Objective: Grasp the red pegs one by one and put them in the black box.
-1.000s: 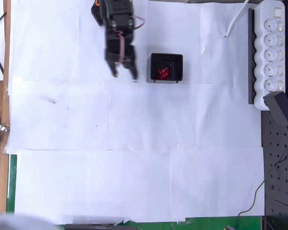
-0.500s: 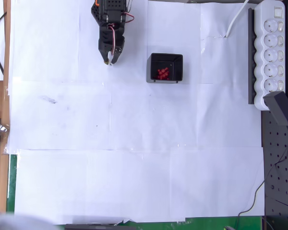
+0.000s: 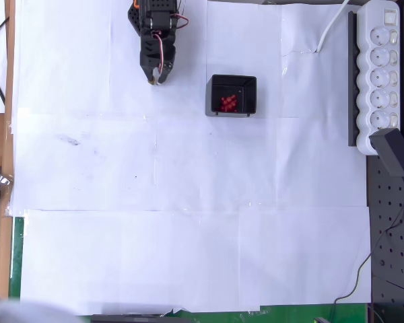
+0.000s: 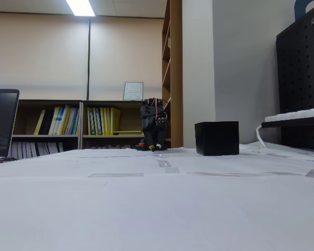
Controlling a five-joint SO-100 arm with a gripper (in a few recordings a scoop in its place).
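In the overhead view the red pegs [image 3: 228, 102] lie clustered inside the black box [image 3: 233, 82]; none shows loose on the paper-covered counter [image 3: 188, 222]. The end effector [image 3: 157, 80], at the box's 9 o'clock, looks pinched together and empty. The task seems finished; next calls only for parking the arm.

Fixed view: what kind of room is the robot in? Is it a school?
Probably an office or a lab. Bookshelves full of books stand along the back wall, a black pegboard stands at the right, and a power strip lies by the paper-covered table.
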